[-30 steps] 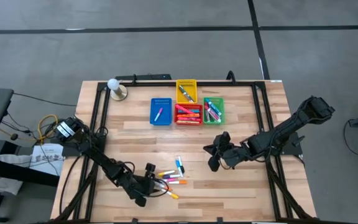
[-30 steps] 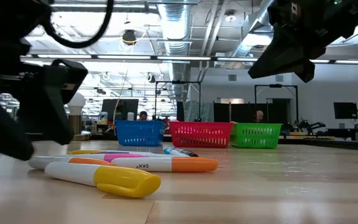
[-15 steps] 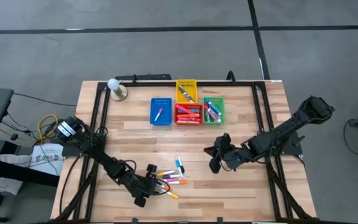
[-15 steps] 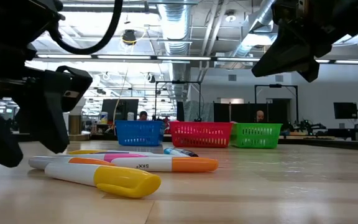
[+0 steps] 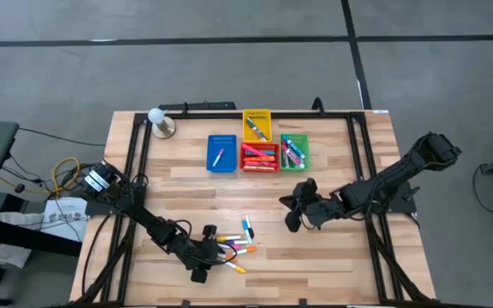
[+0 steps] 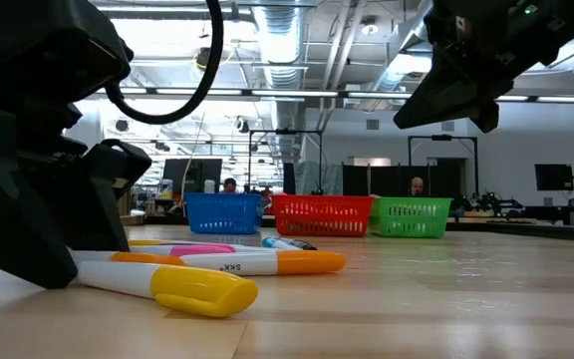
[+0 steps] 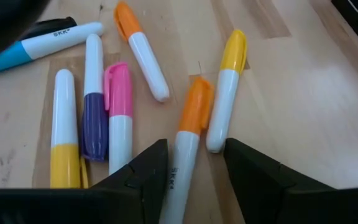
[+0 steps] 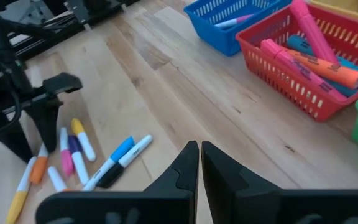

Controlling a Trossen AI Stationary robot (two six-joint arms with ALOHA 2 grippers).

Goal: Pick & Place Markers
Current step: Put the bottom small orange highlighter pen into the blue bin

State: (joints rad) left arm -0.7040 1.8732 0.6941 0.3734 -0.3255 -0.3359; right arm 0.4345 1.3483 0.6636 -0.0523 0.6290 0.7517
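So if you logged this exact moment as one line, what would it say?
left gripper: open, astride orange-capped marker on table | right gripper: shut, empty, hovering mid-table | loose markers: not yet binned

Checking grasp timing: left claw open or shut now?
Open. The left claw straddles an orange-capped marker lying flat on the table, with gaps between it and each finger.

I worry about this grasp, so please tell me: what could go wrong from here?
1. The left gripper is open around an orange marker, but a yellow marker lies right beside it; a finger may push it away.
2. A pink marker lies close on the other side, so closing could catch two.
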